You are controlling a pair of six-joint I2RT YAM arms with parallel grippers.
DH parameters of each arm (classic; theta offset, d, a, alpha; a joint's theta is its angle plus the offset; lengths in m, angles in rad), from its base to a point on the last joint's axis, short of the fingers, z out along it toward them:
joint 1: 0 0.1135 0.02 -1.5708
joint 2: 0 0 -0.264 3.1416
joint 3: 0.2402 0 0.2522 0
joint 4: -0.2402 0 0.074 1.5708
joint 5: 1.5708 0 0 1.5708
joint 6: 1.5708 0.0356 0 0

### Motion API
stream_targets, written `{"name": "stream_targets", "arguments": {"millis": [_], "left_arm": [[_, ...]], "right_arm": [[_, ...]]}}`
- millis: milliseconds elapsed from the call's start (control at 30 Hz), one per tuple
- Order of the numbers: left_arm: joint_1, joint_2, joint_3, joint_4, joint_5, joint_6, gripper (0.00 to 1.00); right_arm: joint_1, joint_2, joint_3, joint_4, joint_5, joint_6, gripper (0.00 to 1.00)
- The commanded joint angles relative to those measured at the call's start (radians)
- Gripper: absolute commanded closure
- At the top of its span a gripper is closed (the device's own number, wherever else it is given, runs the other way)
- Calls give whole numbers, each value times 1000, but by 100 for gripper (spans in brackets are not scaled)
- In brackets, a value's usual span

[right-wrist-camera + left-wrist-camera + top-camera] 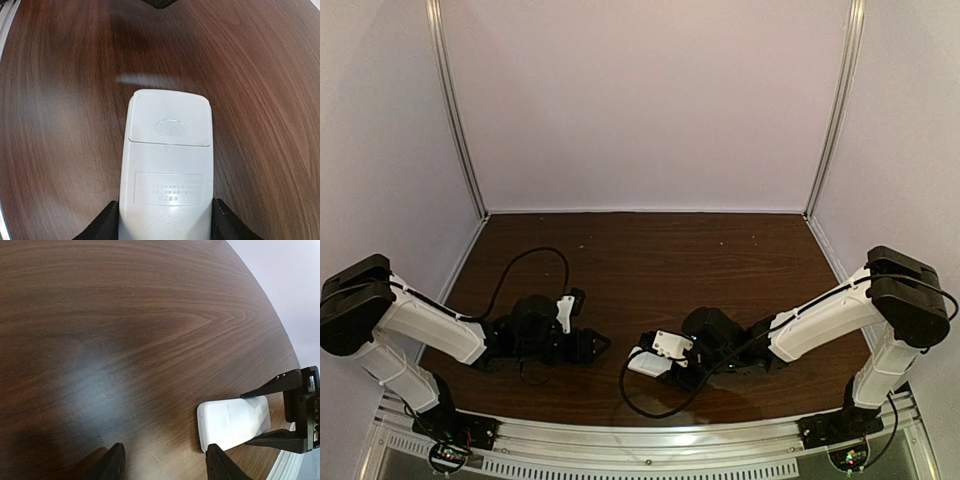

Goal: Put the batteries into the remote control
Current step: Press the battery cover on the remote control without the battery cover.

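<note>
The remote control [169, 165] lies back side up on the dark wood table, its battery cover closed. My right gripper [165, 221] is shut on its near end, one black finger on each long side. In the top view the remote [645, 362] sticks out to the left of the right gripper [662, 360]. My left gripper [601, 345] is open and empty, a short way left of the remote's free end. In the left wrist view the remote [234, 422] lies just beyond the right-hand finger of the left gripper [167, 462]. The batteries are out of view.
A black cable [535, 255] loops over the table behind the left arm, and another [640, 398] curls below the right gripper. A metal rail [650, 435] runs along the near edge. White walls [650, 100] close in the back and sides.
</note>
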Motion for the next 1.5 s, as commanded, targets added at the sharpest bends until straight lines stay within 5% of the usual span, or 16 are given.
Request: {"name": "stream_targets", "arguments": {"millis": [0,933,1300,1467], "left_arm": [[7,26,-18,64,50,-8,46],[-4,203,82,225,226,14,64],[-46,267,166,92,190,35,69],[-53,287,193,-3,151,42,80]], "right_arm": [[-4,19,-2,4,14,7,62],[-4,38,10,2,8,0,65],[-4,43,15,0,14,7,66],[-4,46,13,2,13,8,66]]}}
